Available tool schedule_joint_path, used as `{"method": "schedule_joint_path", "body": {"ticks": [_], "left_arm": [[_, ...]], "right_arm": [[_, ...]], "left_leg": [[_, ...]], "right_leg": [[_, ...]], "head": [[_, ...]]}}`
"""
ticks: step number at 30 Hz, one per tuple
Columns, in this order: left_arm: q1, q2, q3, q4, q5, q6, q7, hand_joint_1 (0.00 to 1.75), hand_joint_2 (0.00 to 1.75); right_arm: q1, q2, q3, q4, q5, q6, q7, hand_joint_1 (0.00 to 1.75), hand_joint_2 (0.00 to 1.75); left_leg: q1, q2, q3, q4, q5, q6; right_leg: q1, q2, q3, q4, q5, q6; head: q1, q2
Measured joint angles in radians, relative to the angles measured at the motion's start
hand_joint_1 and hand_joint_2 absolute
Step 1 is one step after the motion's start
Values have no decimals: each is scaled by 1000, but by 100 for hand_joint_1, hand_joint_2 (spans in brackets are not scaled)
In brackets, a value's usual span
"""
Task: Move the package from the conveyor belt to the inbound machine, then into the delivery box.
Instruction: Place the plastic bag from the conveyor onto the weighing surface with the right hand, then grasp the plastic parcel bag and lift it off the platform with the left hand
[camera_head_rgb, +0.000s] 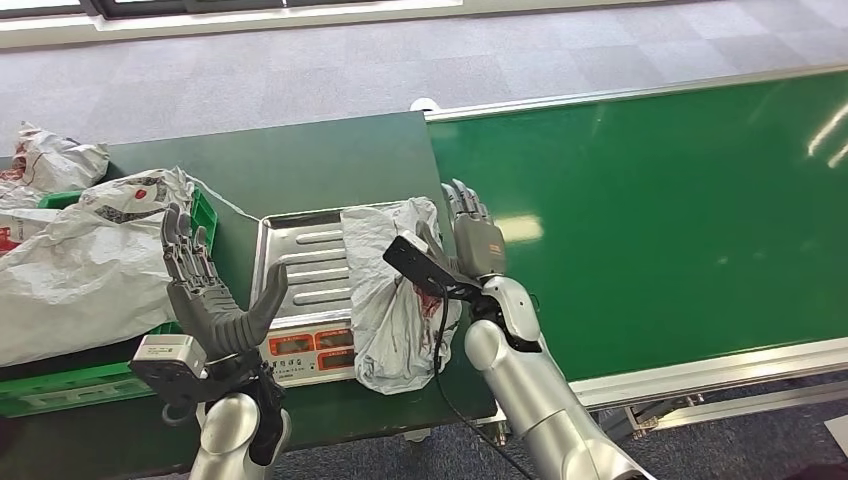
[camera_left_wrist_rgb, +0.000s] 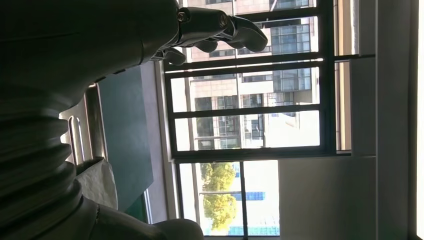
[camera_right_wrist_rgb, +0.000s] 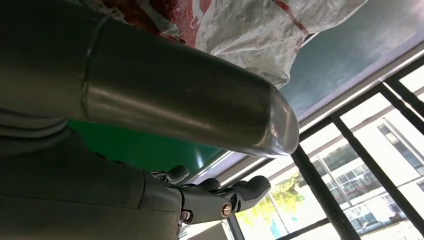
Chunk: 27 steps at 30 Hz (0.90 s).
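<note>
Package (camera_head_rgb: 395, 300), a crumpled white plastic mailer bag with red print, lying on the right part of the weighing scale's steel tray (camera_head_rgb: 300, 262) and spilling over the tray's right and front edges onto the dark green surface (camera_head_rgb: 300, 165). Scale sitting on that surface with several orange-lit displays (camera_head_rgb: 310, 345) on its front panel. Right hand (camera_head_rgb: 470, 235) raised just beside the package's right side, palm turned toward the bag, fingers (camera_head_rgb: 462, 205) straight and spread, gripping nothing; contact with the bag hard to judge, thumb partly hidden behind the wrist camera (camera_head_rgb: 425, 265). Left hand (camera_head_rgb: 210, 290) held up over the tray's left edge, fingers wide apart and pointing upward, thumb angled toward the tray, nothing inside. In the left wrist view, fingertips (camera_left_wrist_rgb: 235, 30) seen against a window, with the tray's ridges and a corner of the white bag visible. In the right wrist view, fingers (camera_right_wrist_rgb: 235, 197) extended and empty. Green conveyor belt (camera_head_rgb: 660, 210) stretching off to the right of the scale, edged by a silver rail. Green crate (camera_head_rgb: 70, 385) to the left of the scale, heaped with other white bags (camera_head_rgb: 70, 260), one more bag lying beyond it at the far left. Grey carpet floor (camera_head_rgb: 300, 60) beyond the surface.
</note>
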Motion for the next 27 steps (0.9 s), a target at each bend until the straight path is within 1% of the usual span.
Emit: {"method": "schedule_joint_path", "body": {"ticks": [3,6,8,9,10,11,12,14,15,16,18,20,22,24,27], "left_arm": [[1,0,1,0,-4,0,3,0,175],[1,0,2,-2,-13,0,11,0,175],[2,0,4,-5,-18,0,16,0,175],[3,0,5,-7,-21,0,17,0,175],[4,0,7,-10,-23,1,18,0,175],[6,0,9,-14,-26,1,17,0,175],[8,0,12,-16,-30,1,16,0,175],[10,0,14,-17,-34,1,12,0,175],[10,0,14,-14,-36,1,9,0,175],[9,-1,14,-9,-38,2,7,0,175],[6,-1,13,6,-50,4,5,0,175],[1,-1,8,26,-77,7,15,0,175],[-11,-1,-2,52,-120,7,45,0,175],[-35,1,-14,87,-179,1,84,0,175],[-86,6,-32,159,-287,-19,132,0,175]], "right_arm": [[1,-1,-20,6,-6,47,39,0,0],[0,-6,-37,22,14,109,118,0,0],[-1,-10,-45,36,26,110,137,0,0],[0,-11,-49,39,20,92,120,0,44],[2,-11,-56,37,5,55,76,0,87],[10,-11,-61,21,-17,-5,9,0,131],[24,-11,-66,-10,-44,-90,-76,0,175],[72,-3,-78,-131,-97,-286,-269,0,175],[104,5,-89,-221,-117,-362,-358,0,175],[137,15,-103,-320,-134,-414,-434,0,175],[199,30,-132,-522,-167,-451,-529,0,175],[246,38,-156,-695,-201,-457,-574,0,175],[278,41,-170,-835,-227,-459,-598,0,175],[294,42,-174,-937,-239,-459,-608,0,175],[304,41,-175,-1023,-244,-457,-612,0,175]], "left_leg": [[0,0,0,0,0,0],[0,0,0,0,0,0],[0,0,0,0,0,0],[0,0,0,0,0,0],[0,0,0,0,0,0],[0,0,0,0,0,0],[0,-1,0,0,0,0],[0,-2,-1,1,0,0],[0,-3,-1,1,0,0],[0,-3,-1,1,-1,0],[0,-3,-1,1,-2,0],[-1,-3,-1,1,-3,1],[-2,-2,-1,1,-3,2],[-2,-1,-1,1,-3,2],[-3,-1,-1,1,-3,3]], "right_leg": [[0,0,0,0,0,0],[0,0,0,0,0,0],[0,0,0,0,0,0],[0,0,0,0,0,0],[0,0,0,0,0,0],[0,0,0,0,0,0],[0,-1,0,0,0,0],[0,-2,-1,0,0,0],[0,-3,-1,0,-1,1],[0,-3,-2,0,-1,1],[0,-3,-2,0,-2,1],[0,-3,-1,-1,-2,2],[-1,-2,-1,-1,-2,3],[-2,-2,-1,-1,-2,3],[-3,-2,0,-1,0,4]], "head": [[0,0],[0,0],[0,0],[0,0],[0,0],[0,0],[0,0],[0,0],[0,0],[0,0],[0,0],[0,0],[0,0],[0,0],[0,0]]}}
